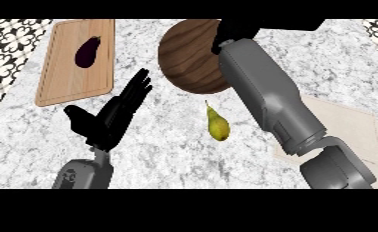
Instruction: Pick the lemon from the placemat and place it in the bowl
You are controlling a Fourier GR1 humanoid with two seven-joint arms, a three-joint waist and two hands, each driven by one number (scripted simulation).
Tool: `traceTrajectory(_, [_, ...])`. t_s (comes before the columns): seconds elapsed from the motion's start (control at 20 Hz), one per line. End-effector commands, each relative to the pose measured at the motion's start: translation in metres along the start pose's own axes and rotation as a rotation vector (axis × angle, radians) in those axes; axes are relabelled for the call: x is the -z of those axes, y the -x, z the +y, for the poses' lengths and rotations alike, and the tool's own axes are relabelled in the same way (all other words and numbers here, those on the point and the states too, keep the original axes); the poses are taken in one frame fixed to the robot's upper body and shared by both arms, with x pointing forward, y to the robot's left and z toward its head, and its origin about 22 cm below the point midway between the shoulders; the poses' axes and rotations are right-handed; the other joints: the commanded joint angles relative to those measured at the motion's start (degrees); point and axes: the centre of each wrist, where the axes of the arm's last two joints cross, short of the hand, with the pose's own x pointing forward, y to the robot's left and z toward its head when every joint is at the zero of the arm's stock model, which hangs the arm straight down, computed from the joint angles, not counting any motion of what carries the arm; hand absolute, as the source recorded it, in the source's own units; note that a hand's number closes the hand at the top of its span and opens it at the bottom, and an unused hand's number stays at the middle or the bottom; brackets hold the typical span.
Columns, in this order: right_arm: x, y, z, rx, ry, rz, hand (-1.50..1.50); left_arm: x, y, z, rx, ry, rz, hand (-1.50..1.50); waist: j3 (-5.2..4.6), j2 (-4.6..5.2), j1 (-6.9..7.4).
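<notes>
My right hand (pixel 235 30) is over the wooden bowl (pixel 188 58); I cannot tell its fingers or see a lemon. My left hand (pixel 111 113) rests spread open. No writing; a pear (pixel 216 124) lies near the placemat (pixel 347 126).

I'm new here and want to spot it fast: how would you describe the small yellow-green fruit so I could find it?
Start at the big round wooden bowl near the top middle of the marble counter. Just below it, on bare marble, lies a pear with its narrow end toward the bowl. It is yellow-green, unlike the dark purple eggplant on the wooden board at left.
</notes>
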Motion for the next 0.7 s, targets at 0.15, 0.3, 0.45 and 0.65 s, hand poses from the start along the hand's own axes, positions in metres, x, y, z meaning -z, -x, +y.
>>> traceTrajectory(0.15, [0.010,0.023,0.030,0.226,-0.029,0.095,-1.50,0.008,-0.005,-0.002,-0.014,0.008,-0.018,0.00,0.07,0.38,0.06])
traceTrajectory(0.3, [0.015,0.034,0.035,0.383,0.022,0.094,-1.50,-0.003,0.004,0.001,-0.008,-0.006,-0.009,0.00,0.12,0.23,0.11])
traceTrajectory(0.45, [0.008,0.024,0.021,0.628,0.165,0.046,-1.50,0.000,-0.002,-0.007,-0.011,-0.001,-0.012,0.00,0.24,-0.31,-0.78])
traceTrajectory(0.65, [-0.005,0.018,0.010,0.869,0.357,-0.048,-1.50,0.000,0.002,0.006,-0.012,-0.022,0.013,0.00,0.18,-0.69,-0.81])
